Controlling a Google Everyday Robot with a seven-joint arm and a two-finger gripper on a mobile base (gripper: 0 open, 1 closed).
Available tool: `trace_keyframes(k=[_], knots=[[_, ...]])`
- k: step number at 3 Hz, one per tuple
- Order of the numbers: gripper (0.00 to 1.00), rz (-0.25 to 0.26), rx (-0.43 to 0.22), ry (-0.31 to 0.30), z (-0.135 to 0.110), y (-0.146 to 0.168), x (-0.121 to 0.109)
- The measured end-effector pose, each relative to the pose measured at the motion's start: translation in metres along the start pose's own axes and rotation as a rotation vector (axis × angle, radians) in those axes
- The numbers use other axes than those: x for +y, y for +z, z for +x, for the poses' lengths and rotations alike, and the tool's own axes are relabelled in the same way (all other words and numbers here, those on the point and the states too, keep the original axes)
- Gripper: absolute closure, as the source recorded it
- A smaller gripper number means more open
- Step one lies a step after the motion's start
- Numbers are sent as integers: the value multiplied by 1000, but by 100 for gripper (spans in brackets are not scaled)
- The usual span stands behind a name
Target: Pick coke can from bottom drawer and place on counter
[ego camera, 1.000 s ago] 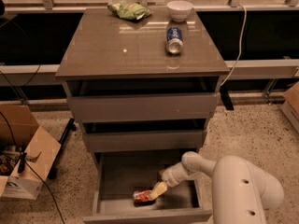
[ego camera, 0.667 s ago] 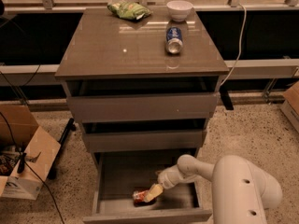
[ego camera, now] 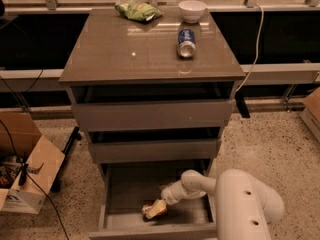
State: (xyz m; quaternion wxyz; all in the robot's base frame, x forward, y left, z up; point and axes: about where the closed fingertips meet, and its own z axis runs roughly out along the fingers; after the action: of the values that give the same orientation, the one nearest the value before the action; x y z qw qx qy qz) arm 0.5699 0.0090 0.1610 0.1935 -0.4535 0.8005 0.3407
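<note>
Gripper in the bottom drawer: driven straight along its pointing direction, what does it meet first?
The coke can, directly ahead of the gripper on the floor of the bottom drawer. They look touching or nearly so; depth is unclear.

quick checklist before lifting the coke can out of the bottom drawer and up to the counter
1. Bottom drawer pulled open: ok.
2. Coke can in view, lying on the drawer floor near the front: ok.
3. Gripper down inside the drawer at the can: ok.
4. Firm hold on the can: cannot tell.
5. Clearance under the middle drawer for the lift: cannot tell.
6. Landing spot on the counter: ok, front part bare; blue can, bowl and chip bag sit toward the back.
</note>
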Motion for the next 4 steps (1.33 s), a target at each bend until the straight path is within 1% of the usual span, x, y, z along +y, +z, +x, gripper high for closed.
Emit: trace_keyframes(k=[1, 2, 3, 4], knots=[[0, -4, 20, 18, 7, 23, -6], [16, -6, 42, 28, 11, 37, -6], [47, -4, 50, 31, 13, 38, -5], [70, -4, 50, 31, 12, 38, -5]])
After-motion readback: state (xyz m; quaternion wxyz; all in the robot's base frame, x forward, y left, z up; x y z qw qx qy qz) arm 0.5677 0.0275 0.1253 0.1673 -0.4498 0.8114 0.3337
